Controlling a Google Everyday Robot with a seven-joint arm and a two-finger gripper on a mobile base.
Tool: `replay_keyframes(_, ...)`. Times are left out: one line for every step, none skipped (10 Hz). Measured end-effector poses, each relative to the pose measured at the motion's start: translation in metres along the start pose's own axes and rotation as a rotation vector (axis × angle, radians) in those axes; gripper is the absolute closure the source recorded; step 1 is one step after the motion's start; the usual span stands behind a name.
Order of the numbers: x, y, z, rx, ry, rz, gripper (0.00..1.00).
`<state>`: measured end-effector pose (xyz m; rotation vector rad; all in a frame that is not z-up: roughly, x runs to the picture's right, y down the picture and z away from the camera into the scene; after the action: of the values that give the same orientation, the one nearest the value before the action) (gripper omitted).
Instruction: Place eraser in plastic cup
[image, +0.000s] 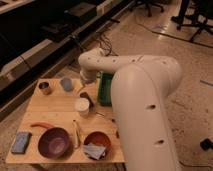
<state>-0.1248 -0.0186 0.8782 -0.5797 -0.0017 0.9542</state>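
Note:
The plastic cup, a small grey-blue tumbler, stands upright at the back of the wooden table. The eraser, a small dark block, lies just behind and to the right of a white cup, near the green tray. My gripper hangs from the white arm's end over the back middle of the table. It is just right of the plastic cup and just above and behind the eraser. I cannot tell whether it touches the eraser.
A shiny metal tin stands left of the plastic cup. A green tray is partly hidden by my arm. At the front are a blue-grey pad, a purple bowl, an orange bowl holding a cloth, a red object and a yellow stick.

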Motion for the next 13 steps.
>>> replay_keyframes(0.001,0.001,0.01,-0.003,0.01,0.002,0.2)
replay_keyframes(0.004,0.0,0.024,-0.012,0.017,0.002,0.2)
replay_keyframes(0.007,-0.001,0.035,-0.022,0.019,-0.001,0.2)
replay_keyframes(0.009,-0.001,0.043,-0.029,0.017,-0.008,0.2)
replay_keyframes(0.01,0.001,0.05,-0.036,0.013,-0.023,0.2)
replay_keyframes(0.009,0.004,0.056,-0.043,0.01,-0.036,0.2)
replay_keyframes(0.008,0.006,0.061,-0.048,0.009,-0.047,0.2)
replay_keyframes(0.007,0.007,0.065,-0.047,0.011,-0.052,0.2)
replay_keyframes(0.006,0.006,0.072,-0.041,0.018,-0.057,0.2)
replay_keyframes(0.004,0.007,0.078,-0.036,0.028,-0.055,0.2)
replay_keyframes(0.003,0.008,0.083,-0.033,0.037,-0.054,0.2)
replay_keyframes(0.002,0.008,0.089,-0.033,0.047,-0.053,0.2)
replay_keyframes(0.001,0.009,0.092,-0.037,0.052,-0.046,0.2)
